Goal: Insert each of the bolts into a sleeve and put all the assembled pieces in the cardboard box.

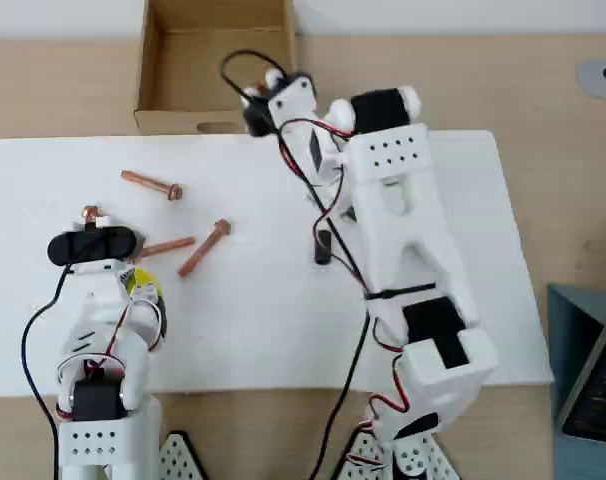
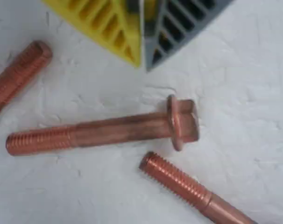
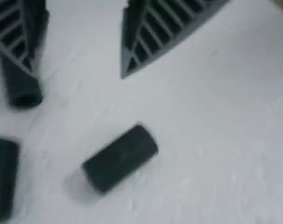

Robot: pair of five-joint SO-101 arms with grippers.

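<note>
Bolts (image 1: 205, 247): four lie loose on the white mat (image 1: 263, 330), none in a sleeve. Sleeves (image 3: 120, 158) lie bare below the right gripper (image 3: 76, 60), fingers apart. Left gripper (image 2: 142, 58) hangs over the bolts, fingers together, holding nothing. Box (image 1: 151, 70), past the mat: no assembled piece seen inside. Judgement: all insertions and boxing left.

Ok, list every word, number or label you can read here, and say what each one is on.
No text can be read.
Box: plain cardboard walls, no print showing.
Bolt: bare copper-coloured shank and head, no stamp visible.
Sleeve: plain black, no marking.
Laptop: keys too small to read.
</note>
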